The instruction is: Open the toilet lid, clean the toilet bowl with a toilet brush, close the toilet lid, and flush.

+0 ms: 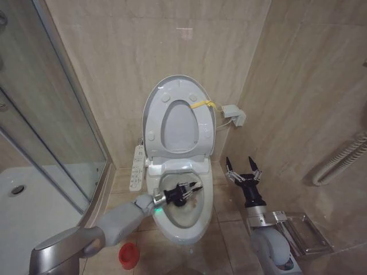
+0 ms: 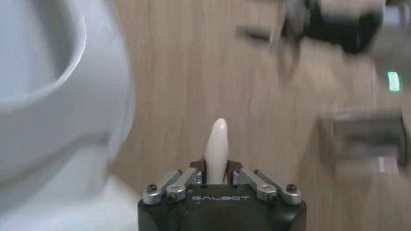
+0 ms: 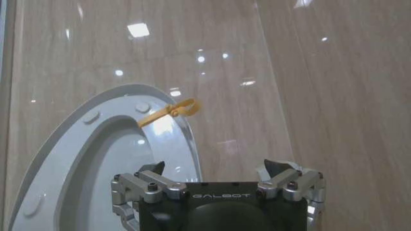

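**A:** Lid's up. The toilet lid (image 1: pixel 179 117) stands raised against the back wall, its yellow strap (image 1: pixel 202 105) at the upper right rim. Where's the brush?

**B:** In the left gripper (image 1: pixel 192 189), which is reaching over the toilet bowl (image 1: pixel 182 216) from the bowl's left rim. The fingers are clamped narrow on the toilet brush (image 1: pixel 196 187). In the left wrist view the whitish handle sticks straight out between the closed fingers (image 2: pixel 216 161).

**A:** So which way does the brush run?

**B:** Its long axis slants down from the gripper into the bowl, with the gripper near the bowl's middle. The dark end sits under the gripper, down in the basin. I can't tell whether bristles are touching ceramic.

**A:** And the other arm?

**B:** The right gripper (image 1: pixel 243 172) hangs to the right of the bowl, well off its right rim, with its fingers spread wide, pointing up and holding nothing. Its wrist camera looks up at the raised lid (image 3: pixel 96 159).

**A:** Your read on the scrub?

**B:** My judgement is that it turns on that downward slant. The brush head is already down in the basin. The left arm is on the job and far nearer. The right arm is the one closer to the strap side of the lid.
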